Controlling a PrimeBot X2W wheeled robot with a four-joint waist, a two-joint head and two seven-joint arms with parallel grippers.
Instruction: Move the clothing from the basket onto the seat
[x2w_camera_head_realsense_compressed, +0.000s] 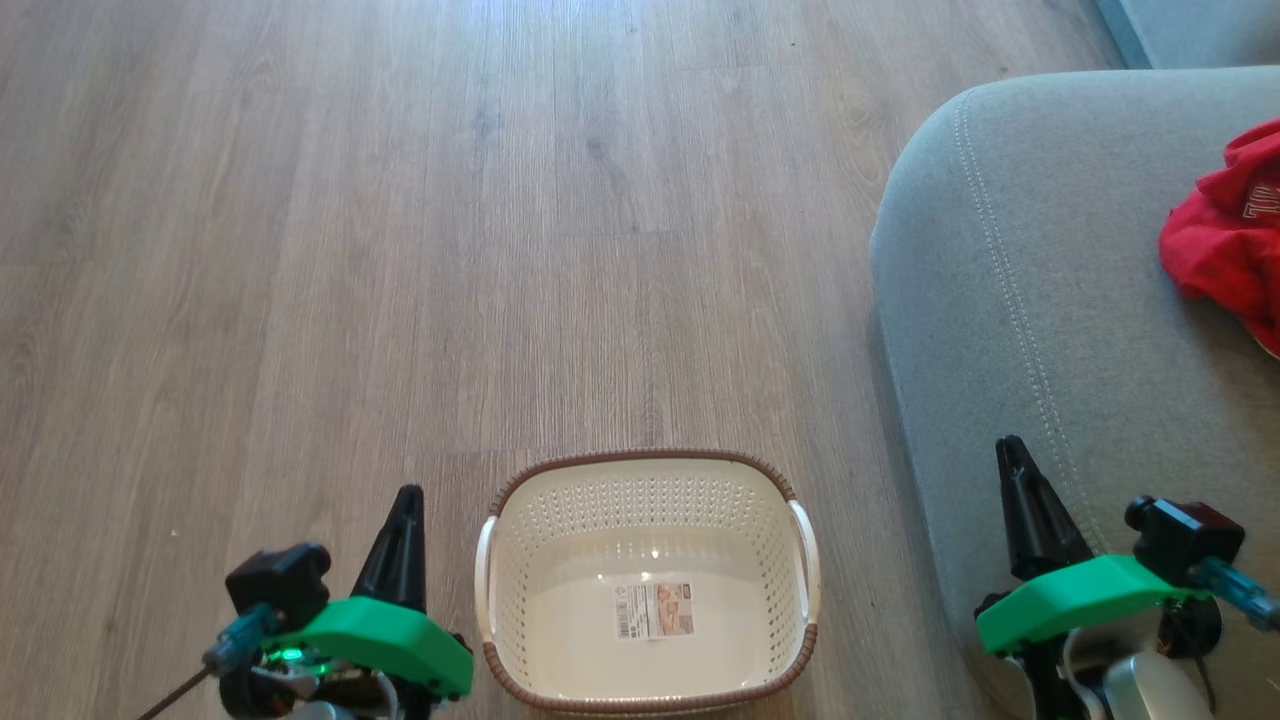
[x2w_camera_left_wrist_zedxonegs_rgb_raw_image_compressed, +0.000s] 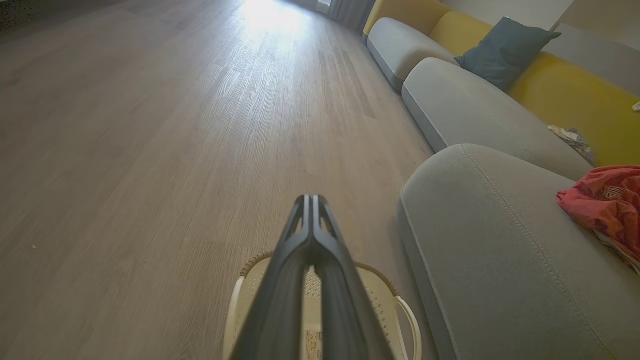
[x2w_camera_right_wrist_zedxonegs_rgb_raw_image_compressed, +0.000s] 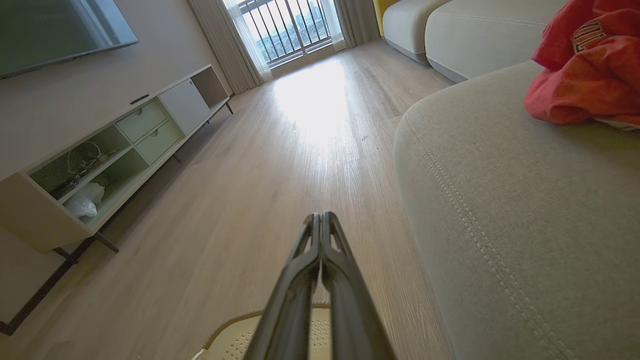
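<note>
With the basket (x2w_camera_head_realsense_compressed: 560, 640) empty, the clothing (x2w_camera_head_realsense_compressed: 1225, 230) on the seat (x2w_camera_head_realsense_compressed: 1000, 300) at two o'clock and both jaws closed on nothing, I'd call it done and just park.

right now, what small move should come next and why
Probably just rest both arms: the cream perforated plastic basket holds only its label sticker, the bright red fabric clothing lies on the grey-green upholstered seat, and left gripper and right gripper are shut, empty.

cream perforated plastic basket (x2w_camera_head_realsense_compressed: 648, 500) — smooth, faintly glossy, brown woven-look rim | white paper sticker (x2w_camera_head_realsense_compressed: 655, 610) on its bottom, slick | grey-green fabric seat cushion (x2w_camera_head_realsense_compressed: 1040, 300) — matt, fine-textured, pale stitched seam | bright red soft cloth clothing (x2w_camera_head_realsense_compressed: 1220, 240), crumpled, matt | wood-grain plank floor (x2w_camera_head_realsense_compressed: 400, 250), satin sheen
</note>
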